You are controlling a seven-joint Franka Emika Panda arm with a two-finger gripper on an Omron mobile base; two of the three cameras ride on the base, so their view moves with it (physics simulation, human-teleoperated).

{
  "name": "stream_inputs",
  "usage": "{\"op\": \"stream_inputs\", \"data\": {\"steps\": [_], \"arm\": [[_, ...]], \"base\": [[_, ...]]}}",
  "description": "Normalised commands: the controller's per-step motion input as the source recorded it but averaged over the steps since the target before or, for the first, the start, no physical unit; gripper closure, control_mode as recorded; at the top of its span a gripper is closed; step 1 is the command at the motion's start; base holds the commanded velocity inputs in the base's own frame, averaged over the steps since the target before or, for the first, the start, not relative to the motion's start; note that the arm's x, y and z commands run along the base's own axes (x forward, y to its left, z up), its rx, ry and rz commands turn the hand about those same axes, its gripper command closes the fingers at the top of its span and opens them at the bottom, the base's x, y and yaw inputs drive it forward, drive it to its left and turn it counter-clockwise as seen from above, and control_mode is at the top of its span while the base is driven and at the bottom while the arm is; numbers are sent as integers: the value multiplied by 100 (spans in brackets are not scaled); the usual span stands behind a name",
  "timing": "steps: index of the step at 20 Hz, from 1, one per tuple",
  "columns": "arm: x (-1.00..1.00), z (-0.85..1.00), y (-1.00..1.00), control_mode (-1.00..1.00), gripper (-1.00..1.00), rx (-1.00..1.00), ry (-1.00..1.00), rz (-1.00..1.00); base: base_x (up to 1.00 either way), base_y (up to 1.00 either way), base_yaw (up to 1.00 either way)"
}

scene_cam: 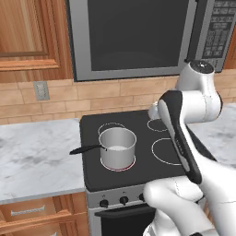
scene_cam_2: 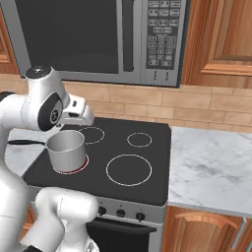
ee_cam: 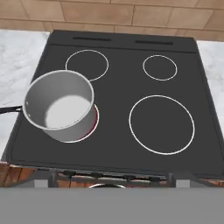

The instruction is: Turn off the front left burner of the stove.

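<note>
The stove (scene_cam: 92, 138) is a black glass cooktop (ee_cam: 118, 87) with a steel front panel and small black knobs (scene_cam_2: 120, 213) along it. Its front left burner (ee_cam: 94, 126) glows red as a thin crescent under a steel pot (ee_cam: 59, 105), which stands on it with its dark handle (scene_cam: 85, 150) pointing left. The red rim also peeks out below the pot (scene_cam_2: 84, 165). My gripper (scene_cam_2: 83, 114) hangs high over the front of the cooktop, to the right of the pot and apart from it. Its fingers are hidden, so open or shut is unclear.
A larger white-outlined circle (ee_cam: 162, 124) marks the front right burner, with two smaller white rings (ee_cam: 160, 67) behind. A steel microwave (scene_cam_2: 98, 34) hangs above. Marble counters flank the stove on the left (scene_cam: 37, 156) and right (scene_cam_2: 211, 167). My own arm (scene_cam: 184, 152) covers the stove's right front.
</note>
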Motion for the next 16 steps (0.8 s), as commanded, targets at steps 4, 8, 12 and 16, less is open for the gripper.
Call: {"op": "stream_inputs", "data": {"steps": [4, 8, 12, 16], "arm": [[-59, -6, 15, -100, -100, -4, -17, 2], [-44, -6, 24, -100, -100, -5, -17, 4], [-27, -7, 29, -100, -100, -7, -14, 5], [-12, -1, 33, -100, -100, -8, -7, 11]], "base": [[0, 0, 0], [0, 0, 0], [0, 0, 0], [0, 0, 0]]}}
